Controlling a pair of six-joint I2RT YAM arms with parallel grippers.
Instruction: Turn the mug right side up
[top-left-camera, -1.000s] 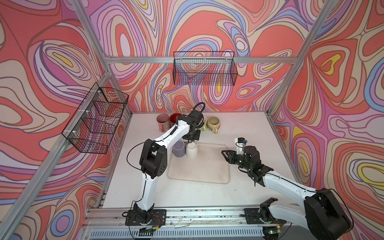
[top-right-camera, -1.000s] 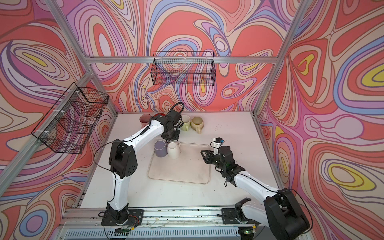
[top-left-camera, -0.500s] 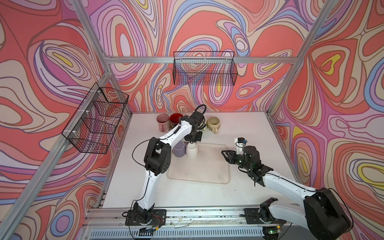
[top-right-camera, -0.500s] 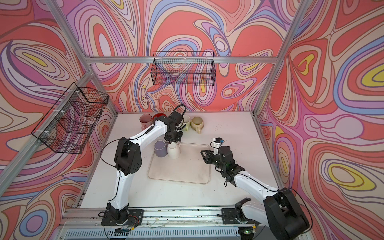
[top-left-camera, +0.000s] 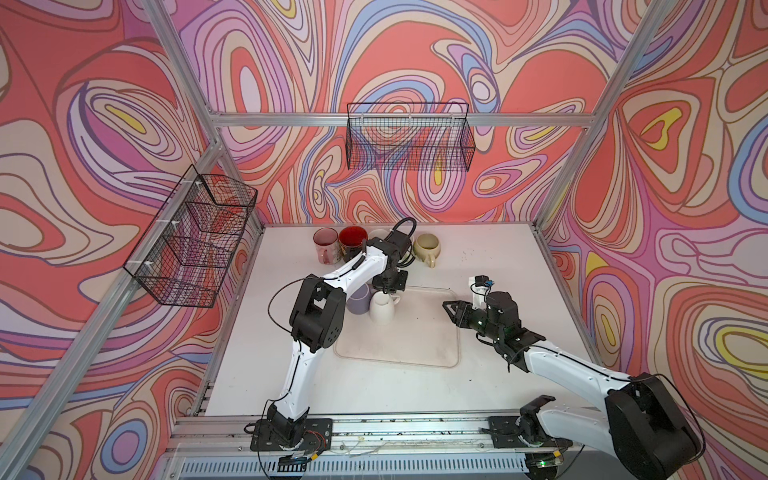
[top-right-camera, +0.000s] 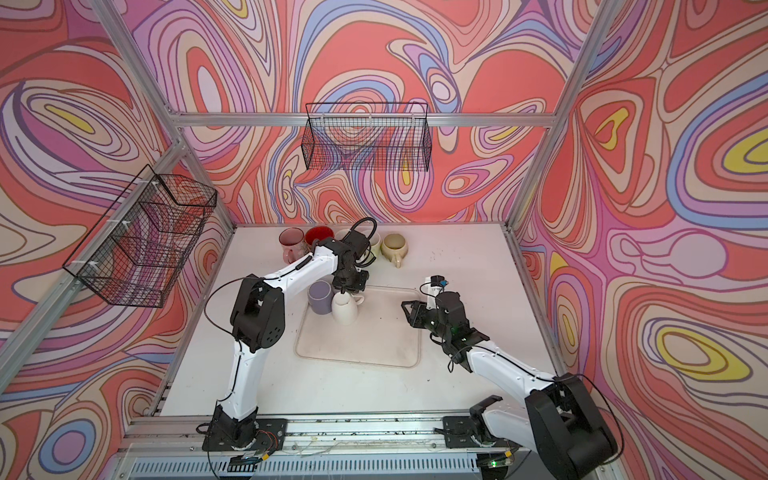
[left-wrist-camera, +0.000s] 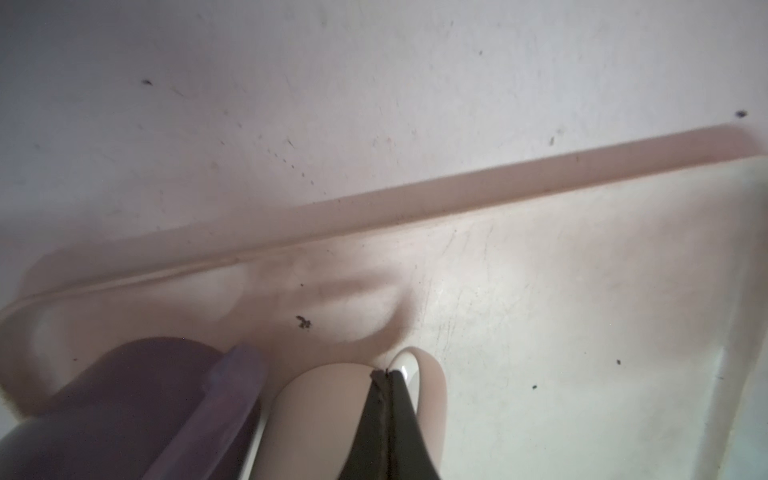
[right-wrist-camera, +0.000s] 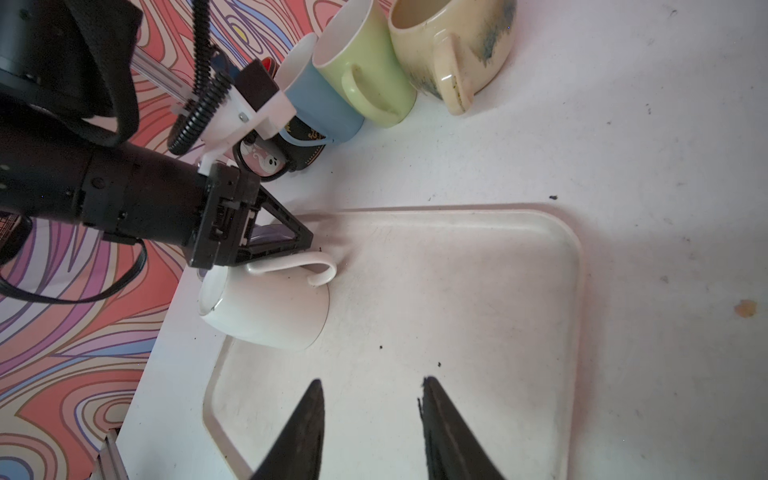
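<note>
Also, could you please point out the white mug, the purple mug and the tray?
white mug (top-right-camera: 345, 311), in a top view, on its side wall.
purple mug (top-right-camera: 318, 304), in a top view, on its side wall.
tray (top-right-camera: 374, 336), in a top view, on its bare floor.

The white mug (top-left-camera: 381, 311) and purple mug (top-left-camera: 358, 300) are on a cream tray (top-left-camera: 415, 345). The desk (top-left-camera: 490, 257) is white. There is a pink mug (top-left-camera: 325, 246), a red mug (top-left-camera: 352, 242), a blue mug (right-wrist-camera: 324, 109), a green mug (right-wrist-camera: 365, 75) and a yellow mug (right-wrist-camera: 453, 45) smudged blue. The walls (top-left-camera: 415, 62) have red, purple and blue swirls.
</note>
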